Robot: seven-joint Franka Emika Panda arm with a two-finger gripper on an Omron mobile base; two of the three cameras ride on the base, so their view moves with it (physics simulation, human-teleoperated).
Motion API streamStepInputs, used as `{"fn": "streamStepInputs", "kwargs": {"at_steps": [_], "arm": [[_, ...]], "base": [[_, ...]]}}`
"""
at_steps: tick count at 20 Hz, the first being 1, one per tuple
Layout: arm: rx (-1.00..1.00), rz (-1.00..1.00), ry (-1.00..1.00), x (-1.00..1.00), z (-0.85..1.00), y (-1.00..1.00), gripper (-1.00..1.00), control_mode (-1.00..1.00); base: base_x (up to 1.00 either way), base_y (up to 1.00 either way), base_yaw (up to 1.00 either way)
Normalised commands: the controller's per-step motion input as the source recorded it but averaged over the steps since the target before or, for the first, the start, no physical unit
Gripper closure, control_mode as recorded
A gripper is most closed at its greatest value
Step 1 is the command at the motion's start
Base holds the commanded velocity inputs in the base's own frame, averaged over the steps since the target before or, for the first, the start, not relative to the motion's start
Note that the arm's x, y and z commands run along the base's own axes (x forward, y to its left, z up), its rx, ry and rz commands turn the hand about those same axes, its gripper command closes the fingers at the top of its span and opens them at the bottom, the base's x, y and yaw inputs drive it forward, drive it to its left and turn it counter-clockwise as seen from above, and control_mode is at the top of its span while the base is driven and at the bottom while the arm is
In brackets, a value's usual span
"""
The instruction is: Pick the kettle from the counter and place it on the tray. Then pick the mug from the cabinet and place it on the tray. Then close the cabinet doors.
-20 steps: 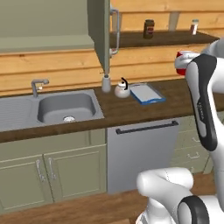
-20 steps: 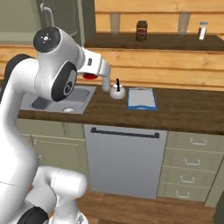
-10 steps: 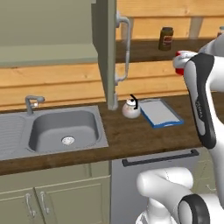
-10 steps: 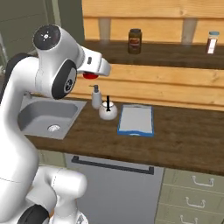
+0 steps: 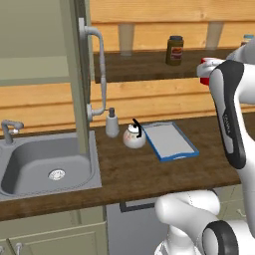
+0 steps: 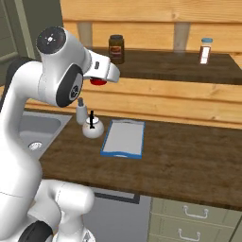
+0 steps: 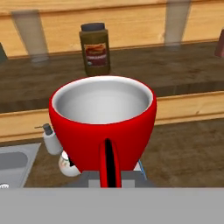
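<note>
Nearest the hand camera, one red mug (image 7: pixel 103 127) sits right at the lens, its pale inside facing up and its handle toward the camera, with the fingers (image 7: pixel 108 177) clenched on it at that handle; the fingertips themselves are hidden behind the cup. In the left base view the mug (image 5: pixel 204 71) peeps out as a red patch beside the white arm, held high in the air above the table (image 5: pixel 149 172), and in the right base view it is a red sliver (image 6: pixel 98 82) under the hand. Below, on the dark wood table, stands one white kettle (image 5: pixel 134 137) with a black arched handle, just beside the far left corner of the single blue-rimmed tray (image 5: pixel 170 141) and not on it; the tray surface is bare. One grey-white soap dispenser (image 5: pixel 112 123) stands just left of the kettle. Further left lies one steel sink (image 5: pixel 45 164) with a faucet (image 5: pixel 10 128), seen in large part from the left base camera, while the right base camera catches just a corner of the basin (image 6: pixel 35 134). One open cabinet door (image 5: pixel 79 79) with its long curved bar handle (image 5: pixel 99 69) stands edge-on above the sink. Farthest back, on the wooden wall shelf (image 6: pixel 165 66), stand one dark brown labelled jar (image 6: pixel 116 48) and one small shaker (image 6: pixel 205 51) with a blue cap, well apart; the right base view shows the shaker whole, whereas the left base view has it half hidden behind the arm.
</note>
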Motion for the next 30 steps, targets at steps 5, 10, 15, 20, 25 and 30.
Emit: {"fn": "streamStepInputs", "kwargs": {"at_steps": [5,10,15,20,25,30], "arm": [[0.0,0.0,0.0,0.0,0.0,0.0,1.0,1.0],[0.0,0.0,0.0,0.0,0.0,0.0,1.0,1.0],[0.0,0.0,0.0,0.0,0.0,0.0,1.0,1.0],[0.0,0.0,0.0,0.0,0.0,0.0,1.0,1.0],[-0.01,0.06,0.03,-0.16,-0.14,-0.01,1.0,-1.0],[-0.02,0.36,0.14,-0.3,-0.48,-0.05,1.0,-1.0]], "base": [[0.18,-0.3,0.0],[0.0,0.0,0.0],[0.0,0.0,0.0],[0.0,0.0,0.0],[0.0,0.0,0.0],[0.0,0.0,0.0]]}}
